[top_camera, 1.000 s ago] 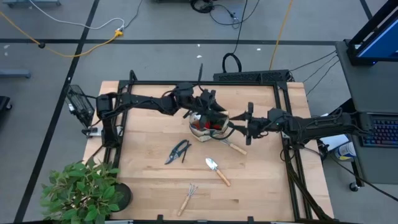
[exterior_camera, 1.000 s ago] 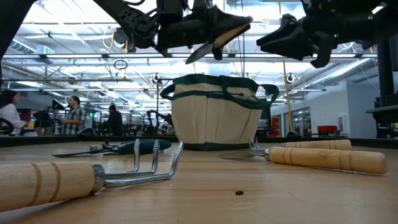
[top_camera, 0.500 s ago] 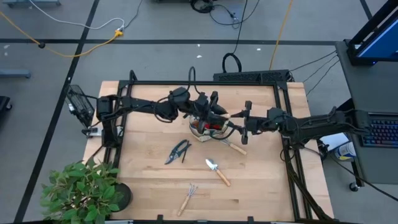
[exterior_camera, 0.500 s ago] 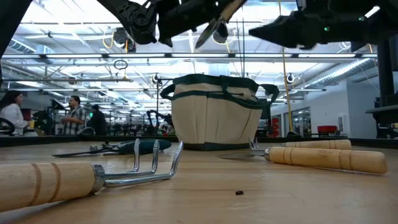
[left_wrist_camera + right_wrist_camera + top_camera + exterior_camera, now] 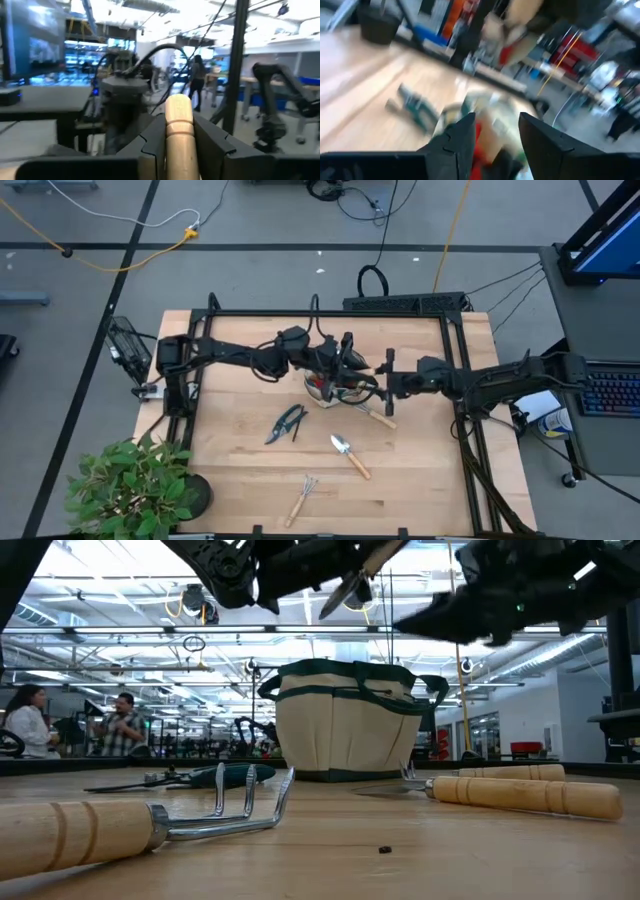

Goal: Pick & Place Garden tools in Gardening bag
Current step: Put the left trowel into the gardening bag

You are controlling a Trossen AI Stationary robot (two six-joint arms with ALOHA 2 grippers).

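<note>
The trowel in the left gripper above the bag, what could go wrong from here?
The left gripper grips the trowel by its wooden handle, blade tilted above the bag; released off-centre, it may hit the rim and tip out. The right gripper hangs open close by the bag, so the arms could collide. Red items already inside might block the blade.

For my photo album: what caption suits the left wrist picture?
Left gripper clamps a wooden tool handle between its dark fingers, workshop beyond.
</note>
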